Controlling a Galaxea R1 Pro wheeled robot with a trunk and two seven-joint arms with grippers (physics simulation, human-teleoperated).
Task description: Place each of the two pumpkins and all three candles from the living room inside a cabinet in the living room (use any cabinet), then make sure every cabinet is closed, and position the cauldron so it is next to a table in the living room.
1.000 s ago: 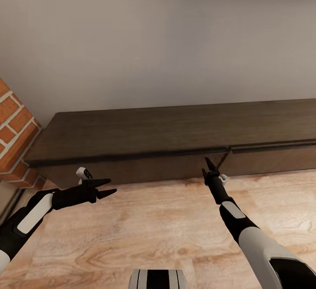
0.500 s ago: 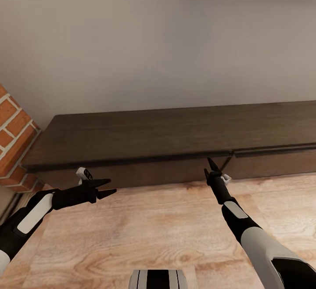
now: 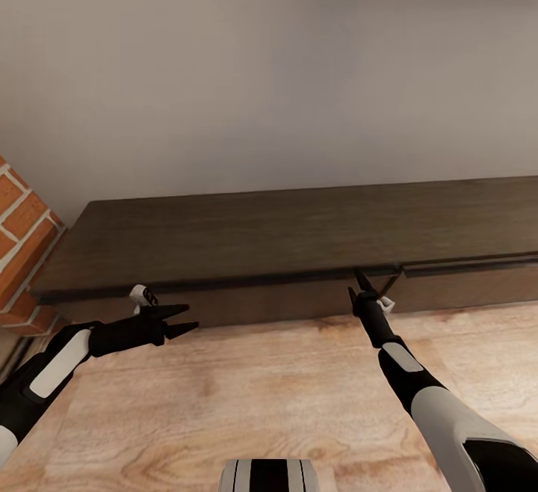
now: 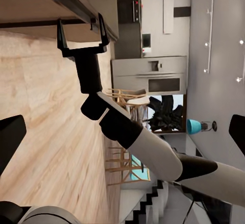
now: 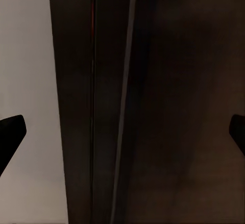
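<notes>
The cabinet [image 3: 299,253] blocks the way ahead along the wall; its flat top lies bare. Open wooden floor [image 3: 261,395] spreads before it. A brick pillar [image 3: 22,253] closes the left.

The cabinet [image 3: 299,234] is a long, very low unit of dark brown wood standing on the light wooden floor [image 3: 246,395], its back against the pale wall [image 3: 224,81]. Its flat top runs from near the brick column [image 3: 22,253] at one end out past the picture's edge at the other. Under the overhanging top edge the front shows horizontal panels, with a vertical seam between two of them well right of the middle of the visible front. The panels sit flush and look closed. In the right wrist view the dark front [image 5: 173,101] appears very close, with a thin lighter line along the panel edge.
</notes>
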